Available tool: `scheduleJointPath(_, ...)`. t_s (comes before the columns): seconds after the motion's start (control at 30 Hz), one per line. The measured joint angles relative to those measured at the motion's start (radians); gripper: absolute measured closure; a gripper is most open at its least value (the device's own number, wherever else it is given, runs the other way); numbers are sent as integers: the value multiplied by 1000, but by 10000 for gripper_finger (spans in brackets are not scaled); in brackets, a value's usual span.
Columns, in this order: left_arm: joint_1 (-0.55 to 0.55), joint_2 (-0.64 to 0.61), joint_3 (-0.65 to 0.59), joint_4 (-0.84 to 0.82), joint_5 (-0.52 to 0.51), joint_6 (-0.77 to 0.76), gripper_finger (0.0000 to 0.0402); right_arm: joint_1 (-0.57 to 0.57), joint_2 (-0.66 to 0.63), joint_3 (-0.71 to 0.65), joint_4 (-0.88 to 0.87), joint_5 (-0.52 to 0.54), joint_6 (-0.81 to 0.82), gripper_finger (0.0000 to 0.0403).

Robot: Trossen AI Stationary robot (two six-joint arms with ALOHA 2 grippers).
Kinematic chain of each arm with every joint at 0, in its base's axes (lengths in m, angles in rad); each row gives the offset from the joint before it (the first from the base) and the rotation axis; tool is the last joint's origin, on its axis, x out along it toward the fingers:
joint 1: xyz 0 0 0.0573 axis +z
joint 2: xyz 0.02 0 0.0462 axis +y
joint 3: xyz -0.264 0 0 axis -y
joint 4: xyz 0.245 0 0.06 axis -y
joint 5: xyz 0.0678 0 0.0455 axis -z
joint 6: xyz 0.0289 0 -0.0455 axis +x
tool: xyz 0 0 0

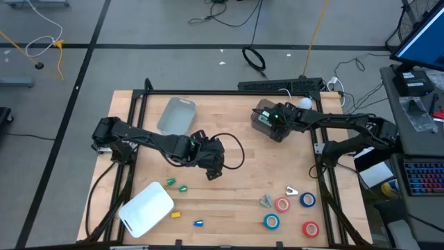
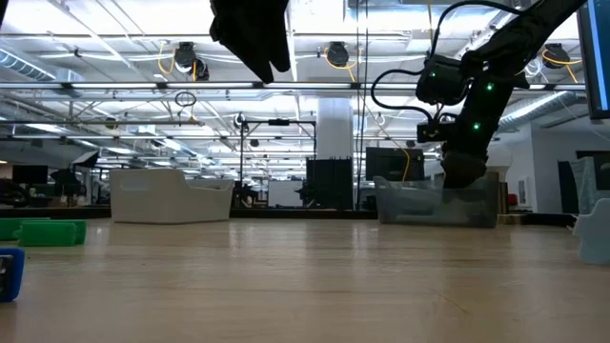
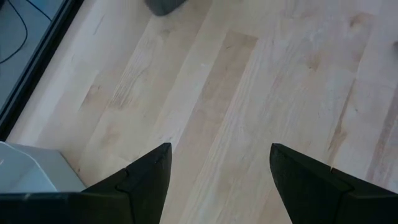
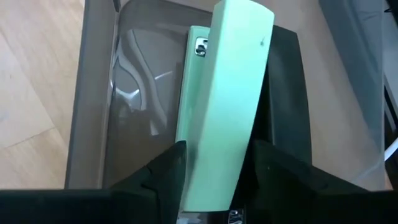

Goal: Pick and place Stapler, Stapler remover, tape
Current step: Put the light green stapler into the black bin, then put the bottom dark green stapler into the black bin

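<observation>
Counting four tape rolls (image 1: pixel 291 212), one stapler (image 4: pixel 221 99).

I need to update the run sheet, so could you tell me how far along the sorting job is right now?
Early stage. In hand: the right gripper has a pale green stapler between its fingers inside the clear bin; whether it still grips is unclear. Left: four tape rolls and small metal pieces lie on the table, and the grey tray looks empty. The left gripper hovers open over bare wood.
</observation>
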Motion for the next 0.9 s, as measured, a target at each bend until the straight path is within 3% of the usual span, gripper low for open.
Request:
scheduleJointPath(0.27, 0, 0, 0, 0, 0, 0, 131, 0, -66, 0, 16, 8, -11, 238)
scheduleJointPath(0.57, 0, 0, 0, -1, 0, 0, 131, 14, -300, 0, -7, 0, 37, 254)
scheduleJointPath(0.8, 0, 0, 0, -9, 8, 1, 131, 74, -524, 1, -21, -131, 194, 316)
scheduleJointPath(0.9, 0, 0, 0, -10, 21, 2, 131, 102, -597, 2, -54, -134, 242, 350)
